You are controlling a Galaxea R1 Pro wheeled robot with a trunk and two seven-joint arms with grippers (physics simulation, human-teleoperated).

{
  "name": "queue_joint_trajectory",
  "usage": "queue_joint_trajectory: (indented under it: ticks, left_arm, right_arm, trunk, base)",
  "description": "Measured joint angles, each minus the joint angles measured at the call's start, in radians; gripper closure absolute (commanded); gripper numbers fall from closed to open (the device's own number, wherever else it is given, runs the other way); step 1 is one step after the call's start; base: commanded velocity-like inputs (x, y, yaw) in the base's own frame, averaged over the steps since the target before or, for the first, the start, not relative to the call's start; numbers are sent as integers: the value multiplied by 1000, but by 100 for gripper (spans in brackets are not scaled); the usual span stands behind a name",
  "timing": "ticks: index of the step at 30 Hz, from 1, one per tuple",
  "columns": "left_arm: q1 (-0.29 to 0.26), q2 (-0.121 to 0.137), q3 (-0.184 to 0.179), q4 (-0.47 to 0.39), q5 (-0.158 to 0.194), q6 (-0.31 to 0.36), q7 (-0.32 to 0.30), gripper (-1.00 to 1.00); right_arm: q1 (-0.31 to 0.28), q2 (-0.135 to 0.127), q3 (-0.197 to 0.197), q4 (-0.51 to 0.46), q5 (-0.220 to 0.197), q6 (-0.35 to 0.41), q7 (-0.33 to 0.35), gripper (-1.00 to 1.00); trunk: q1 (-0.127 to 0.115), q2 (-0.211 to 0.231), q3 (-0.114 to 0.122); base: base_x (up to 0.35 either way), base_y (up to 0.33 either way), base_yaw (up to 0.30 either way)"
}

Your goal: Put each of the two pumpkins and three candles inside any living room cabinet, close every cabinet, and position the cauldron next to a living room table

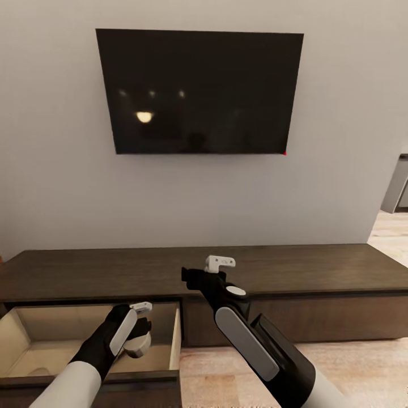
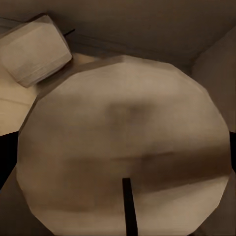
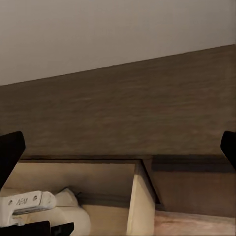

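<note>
I see the long dark brown cabinet (image 1: 317, 266) with its left drawer (image 1: 174, 334) pulled open, pale beige inside. I'm holding one grey-beige candle (image 2: 123, 147) over it; another candle (image 2: 34, 49) lies inside.

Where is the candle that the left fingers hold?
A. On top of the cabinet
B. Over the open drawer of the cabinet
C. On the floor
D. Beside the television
B: the left gripper holds the candle over the open drawer of the cabinet.

Wall: plain pale grey (image 1: 62, 170) | mounted flat black television screen (image 1: 199, 90), lamp reflections | floor: light wood planks (image 1: 362, 368)
</note>
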Motion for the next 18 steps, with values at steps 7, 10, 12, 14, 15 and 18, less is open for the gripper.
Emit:
queue_joint_trajectory:
  ticks: [7,10,12,14,15,18]
  left_arm:
    - [0,-3,-1,0,-1,-3,0,100]
    - [0,-3,-1,0,-1,-13,0,100]
    - [0,-3,-1,-1,-1,-17,0,100]
    - [0,-4,-1,-4,-1,-19,-1,100]
    - [0,-4,-1,-5,-1,-19,-1,100]
    - [0,-5,-2,-3,-1,-20,-2,100]
  right_arm:
    - [0,2,0,3,-1,-4,0,-100]
    - [0,5,0,4,-1,-4,0,-100]
    - [0,7,0,5,-2,-4,0,-100]
    - [0,8,0,6,-2,-4,0,-100]
    - [0,8,0,6,-2,-4,0,-100]
    - [0,9,0,7,-2,-4,0,-100]
  trunk:
    - [3,-2,-27]
    - [4,-2,-31]
    - [4,-2,-31]
    - [4,-2,-31]
    - [4,-2,-31]
    - [3,-2,-31]
  base:
    - [0,0,0]
    - [0,0,0]
    - [0,0,0]
    - [0,0,0]
    - [46,0,0]
    - [195,0,0]
